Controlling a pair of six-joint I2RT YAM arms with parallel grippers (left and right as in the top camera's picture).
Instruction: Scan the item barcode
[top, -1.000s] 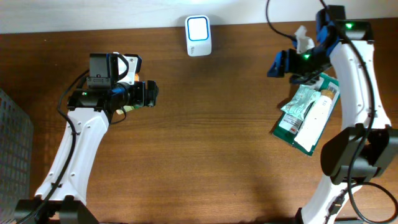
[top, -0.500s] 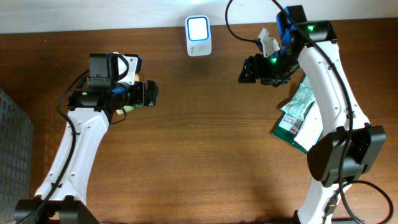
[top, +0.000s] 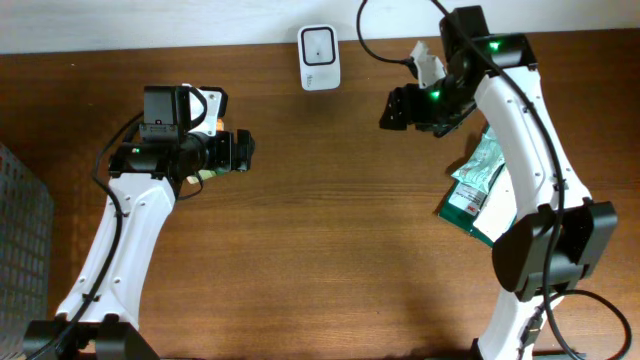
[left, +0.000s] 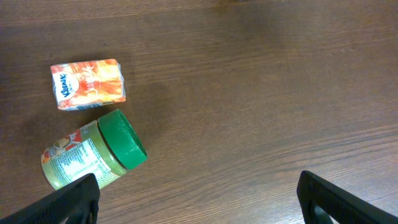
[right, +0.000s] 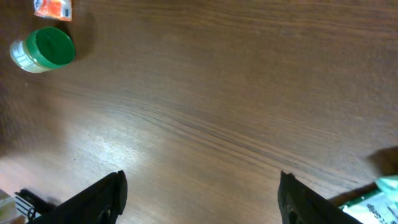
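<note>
Far left, you have a grey mesh basket (top: 22, 235) at the edge of the table (top: 320, 260). The left gripper (top: 240, 150) hangs over the left part of the table with its jaws spread wide and empty; its wrist view shows only bare wood between the fingers (left: 71, 202). Below it lie a pack of tissues and a jar (left: 93, 155) with a green lid, just beside each other. I can't tell whether they touch, or whether the jar is upright or tipped.

The scanner (top: 319, 45) stands at the far edge, about mid-table, well apart from both grippers. The right gripper (top: 392, 108) is right of the scanner and a little further from the wall. Its jaws are apart with nothing in them, only wood grain in the gap. The green packets (top: 478, 170) lie flat further right, partly under the right arm. One corner shows at the bottom right of the right wrist view.

All items you could scan sit on the table, none gripped.
</note>
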